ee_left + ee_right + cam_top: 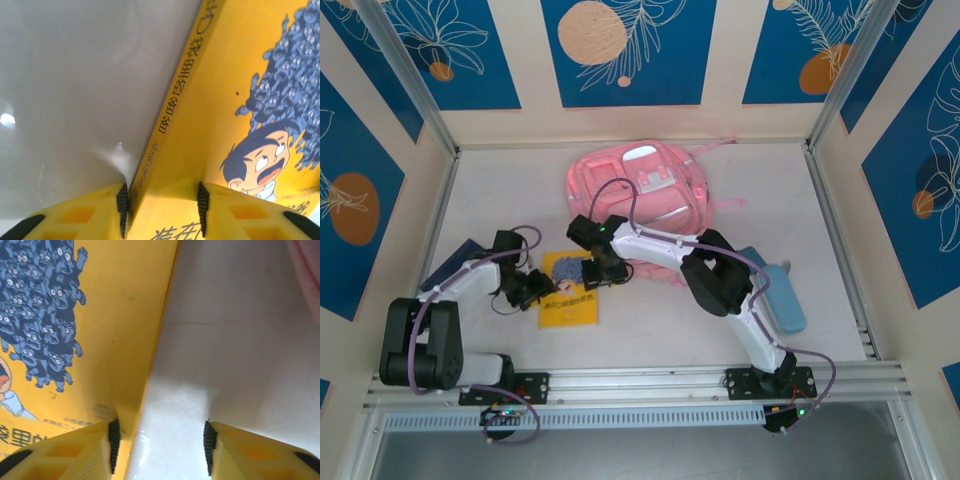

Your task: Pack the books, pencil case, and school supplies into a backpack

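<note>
The left pincer (pixel 161 202) was seen part open, set astride the spine edge of the yellow book (pixel 220 125); whether a firm hold was had could not be told. The right pincer (pixel 161 440) was also part open, one pad at the book's opposite edge, bare table (pixel 225 365) seen between the pads. The backpack (pixel 640 185) was laid just beyond the right pincer, and the pencil case (pixel 782 300) well off to that pincer's right.
</note>
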`<state>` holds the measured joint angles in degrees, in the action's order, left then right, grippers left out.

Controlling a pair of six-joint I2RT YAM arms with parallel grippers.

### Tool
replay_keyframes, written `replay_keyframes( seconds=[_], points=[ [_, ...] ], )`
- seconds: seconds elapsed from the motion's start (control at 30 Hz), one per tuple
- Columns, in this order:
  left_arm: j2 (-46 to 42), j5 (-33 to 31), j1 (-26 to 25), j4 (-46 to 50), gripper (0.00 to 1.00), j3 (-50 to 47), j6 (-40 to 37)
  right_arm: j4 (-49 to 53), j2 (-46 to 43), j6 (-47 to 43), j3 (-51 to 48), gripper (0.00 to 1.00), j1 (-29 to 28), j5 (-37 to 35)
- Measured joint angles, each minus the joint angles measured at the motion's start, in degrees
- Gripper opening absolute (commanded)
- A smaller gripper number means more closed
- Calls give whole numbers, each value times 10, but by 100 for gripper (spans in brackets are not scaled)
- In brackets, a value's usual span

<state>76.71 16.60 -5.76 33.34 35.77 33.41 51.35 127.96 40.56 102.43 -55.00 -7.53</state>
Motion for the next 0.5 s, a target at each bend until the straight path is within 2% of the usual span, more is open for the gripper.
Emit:
replay_keyframes(
  seconds=[0.1, 0.17, 0.33, 0.5],
  points=[
    [-14, 10, -17, -5, 30, -13, 12, 4, -1, 1, -1, 46, 4, 0],
    [-19, 22, -26, -14, 31, -21, 21, 4, -3, 1, -2, 48, 8, 0],
    [-30, 35, -35, -17, 47, -28, 33, -2, -8, -2, -10, 49, 9, 5],
    [-36, 33, -35, -16, 51, -28, 38, -7, -8, -1, -15, 42, 10, 13]
  ],
)
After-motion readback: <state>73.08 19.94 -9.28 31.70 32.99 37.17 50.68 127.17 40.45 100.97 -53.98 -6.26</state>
